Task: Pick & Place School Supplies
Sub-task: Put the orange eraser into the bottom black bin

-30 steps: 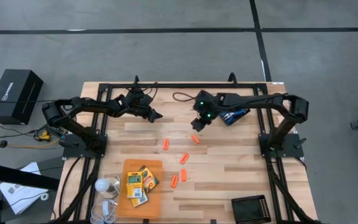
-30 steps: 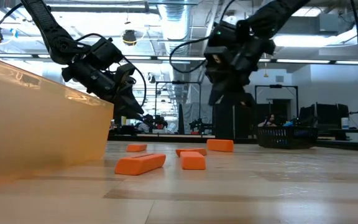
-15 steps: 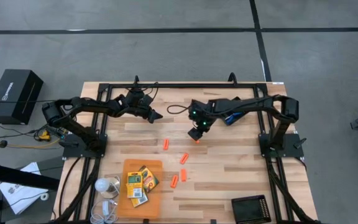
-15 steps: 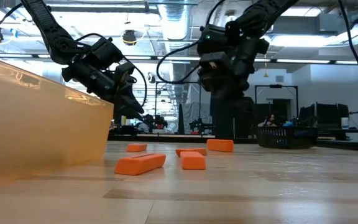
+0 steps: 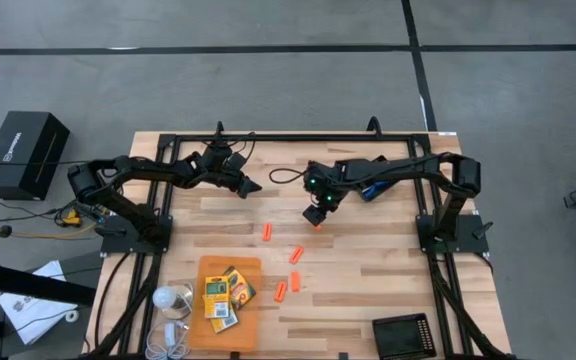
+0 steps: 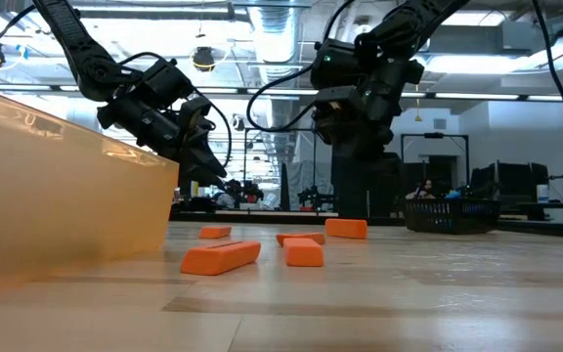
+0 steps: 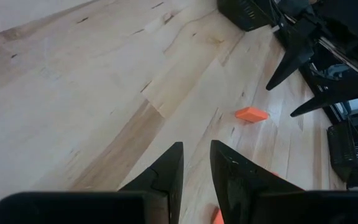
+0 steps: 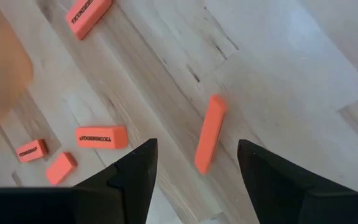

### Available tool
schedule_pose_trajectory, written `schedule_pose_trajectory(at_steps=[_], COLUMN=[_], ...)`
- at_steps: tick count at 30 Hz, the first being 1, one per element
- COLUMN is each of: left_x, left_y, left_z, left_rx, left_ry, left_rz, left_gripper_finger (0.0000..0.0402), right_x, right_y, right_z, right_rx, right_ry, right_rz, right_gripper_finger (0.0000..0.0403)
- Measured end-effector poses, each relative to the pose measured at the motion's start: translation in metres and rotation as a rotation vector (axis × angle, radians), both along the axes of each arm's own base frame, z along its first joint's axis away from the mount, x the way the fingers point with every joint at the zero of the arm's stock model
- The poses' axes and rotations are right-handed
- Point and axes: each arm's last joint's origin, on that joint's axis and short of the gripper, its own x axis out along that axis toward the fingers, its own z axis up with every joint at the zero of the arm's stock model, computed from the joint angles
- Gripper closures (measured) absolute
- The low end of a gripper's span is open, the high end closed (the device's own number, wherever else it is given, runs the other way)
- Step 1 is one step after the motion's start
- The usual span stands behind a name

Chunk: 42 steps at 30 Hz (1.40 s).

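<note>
Fingers of the right gripper (image 8: 194, 163) stand wide apart and hold nothing; between them, down on the wood, lies one orange stick (image 8: 209, 133). From above, this gripper (image 5: 317, 212) hangs over the middle of the table (image 5: 368, 290), and the stick under it (image 5: 317, 224) shows only as a small orange fleck at its tip, mostly covered by the arm.

The left gripper (image 5: 252, 186) hovers well to the left of that stick, nearer the table's back edge. Its fingers (image 7: 169, 168) stand close together with a narrow slit between them — nothing is in the slit.

Taking the stick under the right gripper as the mark: a second stick (image 5: 267, 232) lies to its left and slightly nearer the front; a third (image 5: 296, 254) lies in front of it; two more, a pair (image 5: 287, 286) lying close together, are farther toward the front. The orange sheet (image 5: 226, 268) is farther front-left still, and the yellow-and-green crayon boxes (image 5: 224, 296) lie piled on it — how many there are is hard to tell, since they overlap.

In the low view a translucent orange wall (image 6: 66, 196) fills the left side and hides whatever lies behind it. Something blue (image 5: 376, 186) shows behind the right arm, largely covered, too little of it to name.
</note>
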Motion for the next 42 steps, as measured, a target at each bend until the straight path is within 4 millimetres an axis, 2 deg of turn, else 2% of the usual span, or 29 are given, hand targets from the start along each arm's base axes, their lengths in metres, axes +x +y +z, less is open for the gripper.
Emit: schedule_pose_trajectory(at_steps=[13,21,30,33,38,42], left_x=[0.000,-0.015,-0.029,-0.029,-0.028,-0.028], left_y=[0.001,0.022,0.035,0.034,0.033,0.033], left_z=[0.000,0.004,0.017,0.017,0.017,0.017], left_rx=[0.022,0.040,0.046,0.045,0.044,0.045], left_ry=[-0.005,-0.022,-0.086,-0.085,-0.083,-0.083], left_rz=[-0.011,0.079,0.105,0.105,0.100,0.099], left_gripper_finger=[0.0325,0.0325,0.0325,0.0325,0.0325,0.0325], right_x=[0.002,0.002,0.010,0.011,0.005,0.003], right_y=[0.004,0.009,0.000,0.002,0.003,-0.001], right_z=[0.000,0.000,0.024,0.020,-0.002,-0.004], right_rx=[-0.012,-0.007,-0.012,-0.016,-0.022,-0.026], right_ry=[-0.003,0.002,-0.047,-0.032,0.025,0.012], right_rz=[-0.011,-0.018,-0.038,-0.033,-0.048,-0.063], right_gripper_finger=[0.0197,0.0193,0.0192,0.0188,0.0182,0.0184])
